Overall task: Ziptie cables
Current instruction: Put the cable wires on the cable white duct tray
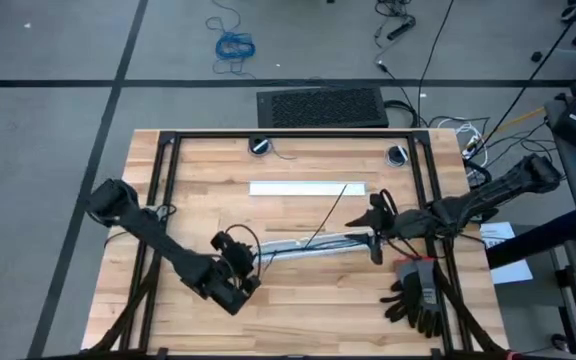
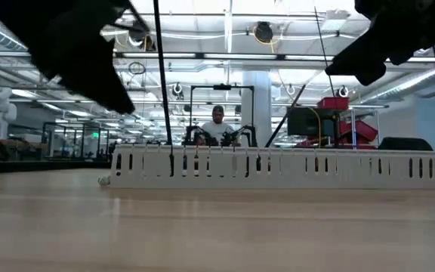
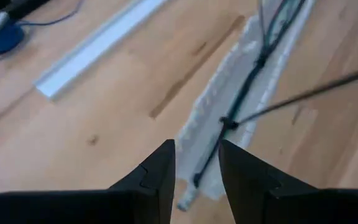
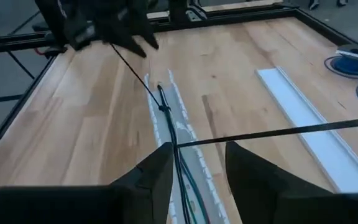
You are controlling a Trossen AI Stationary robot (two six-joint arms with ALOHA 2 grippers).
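Left gripper (image 3: 196, 177): two dark fingers (image 3: 151, 180) parted by a narrow gap, poised over the near end of the cables, clamping nothing that can be seen. From above, this gripper (image 1: 236, 268) sits at the front left of the light wooden table (image 1: 198, 190), just beside the left end of the bundle.

Cables (image 3: 253, 68): slim bundle of thin dark, blue and greenish wires, lying lengthwise in a white slotted plastic duct (image 3: 219, 109) across the middle of the table. One band is cinched round the bundle near its left end (image 3: 227, 122).

Ziptie (image 3: 303, 96): long, very thin dark strip, running from that cinch point up and away at a slant, off the table surface. In the overhead view the ziptie (image 1: 325, 220) crosses diagonally above the bundle (image 1: 313, 243).

Right gripper (image 4: 197, 168): dark fingers (image 4: 154, 177) set moderately apart, straddling the cables (image 4: 178, 140) and the duct (image 4: 194, 165) at their right end; whether they touch the wires cannot be told. A second thin dark strip (image 4: 278, 132) crosses just ahead of these fingers. From above, this gripper (image 1: 376, 235) stands at the right end of the bundle.

Other items: flat white cover strip (image 1: 306, 187) lying farther back on the table; black gloves (image 1: 415, 297) at the front right corner.
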